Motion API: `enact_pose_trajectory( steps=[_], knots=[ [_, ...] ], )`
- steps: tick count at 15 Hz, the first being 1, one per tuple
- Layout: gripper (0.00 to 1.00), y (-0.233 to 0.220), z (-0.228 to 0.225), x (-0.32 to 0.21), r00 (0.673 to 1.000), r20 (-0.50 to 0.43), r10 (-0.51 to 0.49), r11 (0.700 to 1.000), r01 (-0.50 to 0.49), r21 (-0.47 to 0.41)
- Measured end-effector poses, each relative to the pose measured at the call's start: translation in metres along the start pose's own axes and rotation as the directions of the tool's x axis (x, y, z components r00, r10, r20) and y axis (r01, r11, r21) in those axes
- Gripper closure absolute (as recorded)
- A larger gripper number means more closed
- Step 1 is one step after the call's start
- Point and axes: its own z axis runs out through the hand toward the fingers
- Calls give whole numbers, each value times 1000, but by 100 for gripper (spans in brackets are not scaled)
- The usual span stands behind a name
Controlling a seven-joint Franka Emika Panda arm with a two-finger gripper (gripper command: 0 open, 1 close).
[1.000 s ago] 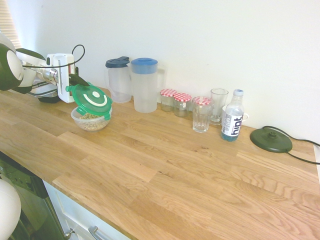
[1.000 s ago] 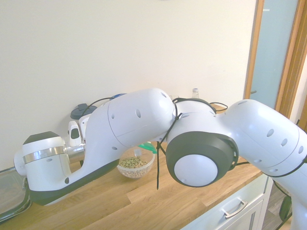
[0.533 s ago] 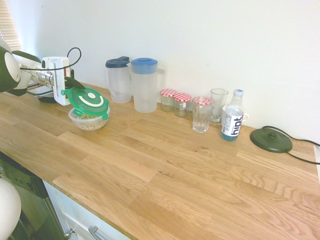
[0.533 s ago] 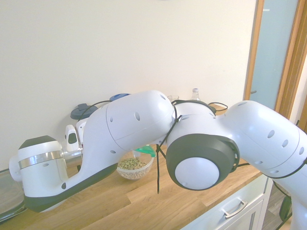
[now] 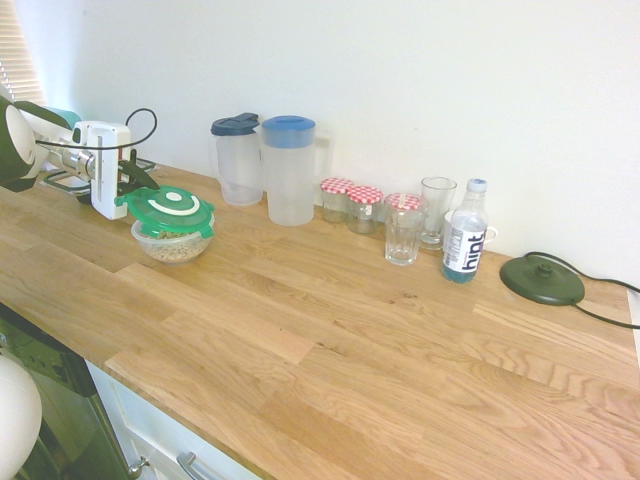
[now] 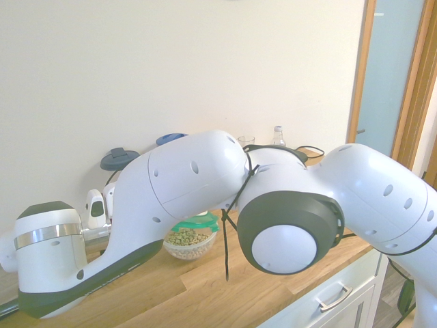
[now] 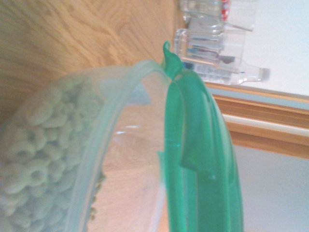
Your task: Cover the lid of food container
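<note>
Lid [image 5: 165,211] is sitting on top of the bowl [image 5: 172,243], tilted, its gripper-side edge still up off the bowl; in the second exterior view only a green edge [image 6: 196,222] is showing behind the arm, above the bowl [image 6: 186,244]. Bowl is standing on the wooden counter [image 5: 330,330], near its left end, holding beige ring-shaped cereal. Wrist view is showing a wide gap between the lid's rim [image 7: 198,159] and the bowl's rim [image 7: 120,121] on the near side; it's not seated all the way round.

Gripper [image 5: 133,178] is coming in near level from the left, its dark fingers at the lid's left edge tab. Can't tell whether the fingers are apart or still clamped on the tab; the view is too small there.

Behind the bowl two clear jugs are standing at the wall, one with a dark lid [image 5: 238,160], one with a blue lid [image 5: 290,170]. Further right: three red-check-lidded jars [image 5: 350,204], two glasses [image 5: 437,210], a water bottle [image 5: 465,232], and a dark round kettle base [image 5: 542,279].
</note>
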Motion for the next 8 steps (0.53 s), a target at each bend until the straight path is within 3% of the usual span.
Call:
enact_pose_trajectory(
  steps=[8],
  knots=[
    [0,41,-8,-5,978,198,-65,985,32,168]
  ],
)
